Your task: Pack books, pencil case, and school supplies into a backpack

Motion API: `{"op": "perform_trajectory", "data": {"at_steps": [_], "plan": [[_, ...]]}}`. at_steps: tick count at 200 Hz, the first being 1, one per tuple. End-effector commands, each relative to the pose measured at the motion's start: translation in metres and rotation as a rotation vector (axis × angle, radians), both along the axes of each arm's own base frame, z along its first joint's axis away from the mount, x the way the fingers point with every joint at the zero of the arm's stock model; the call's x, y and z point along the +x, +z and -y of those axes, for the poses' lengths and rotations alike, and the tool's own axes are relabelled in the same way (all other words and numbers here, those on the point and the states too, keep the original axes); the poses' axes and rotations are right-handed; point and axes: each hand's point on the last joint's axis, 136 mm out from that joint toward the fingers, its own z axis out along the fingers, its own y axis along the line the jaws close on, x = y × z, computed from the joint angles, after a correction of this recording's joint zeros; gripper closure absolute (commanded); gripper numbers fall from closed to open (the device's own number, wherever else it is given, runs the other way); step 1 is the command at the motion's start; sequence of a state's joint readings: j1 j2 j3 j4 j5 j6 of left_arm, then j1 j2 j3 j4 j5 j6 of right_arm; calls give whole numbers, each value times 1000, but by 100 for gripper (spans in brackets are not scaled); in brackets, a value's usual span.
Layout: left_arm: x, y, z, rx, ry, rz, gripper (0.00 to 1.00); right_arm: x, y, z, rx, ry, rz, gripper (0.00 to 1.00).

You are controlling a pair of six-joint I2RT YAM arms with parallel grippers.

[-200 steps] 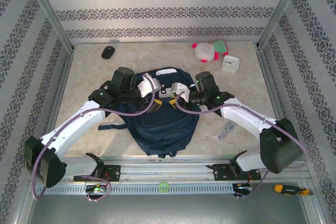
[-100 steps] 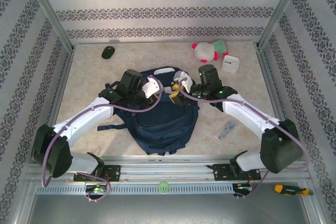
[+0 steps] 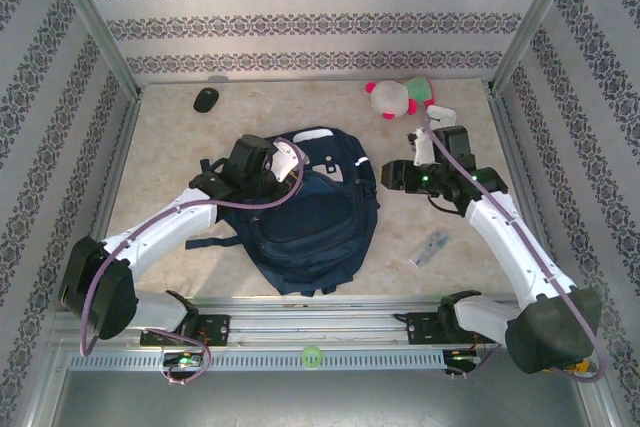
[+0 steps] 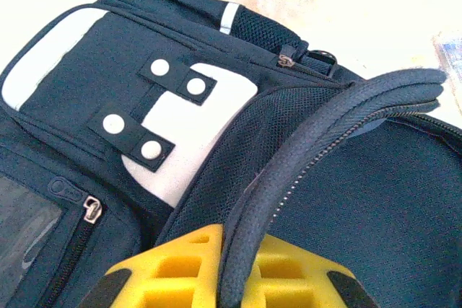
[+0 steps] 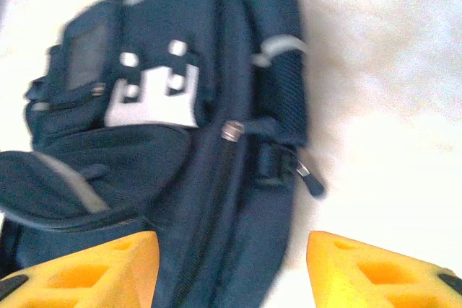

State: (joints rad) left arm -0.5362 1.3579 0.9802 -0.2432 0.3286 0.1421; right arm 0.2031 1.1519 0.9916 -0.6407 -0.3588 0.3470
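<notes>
left pincer (image 4: 242, 268) pinches the zip rim (image 4: 317, 151) of the backpack (image 3: 310, 232), which lies mid-surface (image 3: 170, 147); right pincer (image 5: 232, 244) hangs spread beside it. risk: the thin rim slips free and the mouth closes before the packet (image 3: 432, 247) goes in.

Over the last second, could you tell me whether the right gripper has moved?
Yes. In the top view the right gripper has swung rightward off the backpack and now sits close to the plush toy.
</notes>
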Motion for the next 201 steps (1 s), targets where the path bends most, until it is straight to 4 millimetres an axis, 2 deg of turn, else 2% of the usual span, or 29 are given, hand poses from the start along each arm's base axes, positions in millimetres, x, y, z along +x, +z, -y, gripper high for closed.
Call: {"op": "perform_trajectory", "data": {"at_steps": [1, 39, 57, 73, 89, 104, 121, 154, 172, 201], "plan": [[14, 19, 4, -48, 45, 40, 100, -30, -21, 31, -75, -181, -227, 43], [25, 21, 7, -17, 43, 52, 100, -57, -64, 64, -240, -307, -475, 39], [31, 17, 6, 5, 62, 35, 100, -76, -84, 90, -366, -394, -604, 35], [32, 15, 6, 9, 76, 7, 100, -89, -99, 102, -393, -451, -701, 32], [31, 15, 5, 9, 78, 4, 100, -93, -109, 111, -402, -505, -718, 29], [31, 15, 3, 3, 93, 17, 100, -93, -116, 113, -356, -563, -710, 28], [29, 15, 1, 5, 95, 28, 100, -87, -127, 104, -244, -596, -705, 28], [31, 16, -5, 27, 116, 49, 100, -76, -141, 96, -175, -616, -695, 28], [32, 19, -5, 21, 118, 55, 100, -72, -146, 96, -169, -632, -691, 28], [33, 17, -6, 25, 125, 62, 99, -79, -153, 101, -209, -653, -717, 26]]}}
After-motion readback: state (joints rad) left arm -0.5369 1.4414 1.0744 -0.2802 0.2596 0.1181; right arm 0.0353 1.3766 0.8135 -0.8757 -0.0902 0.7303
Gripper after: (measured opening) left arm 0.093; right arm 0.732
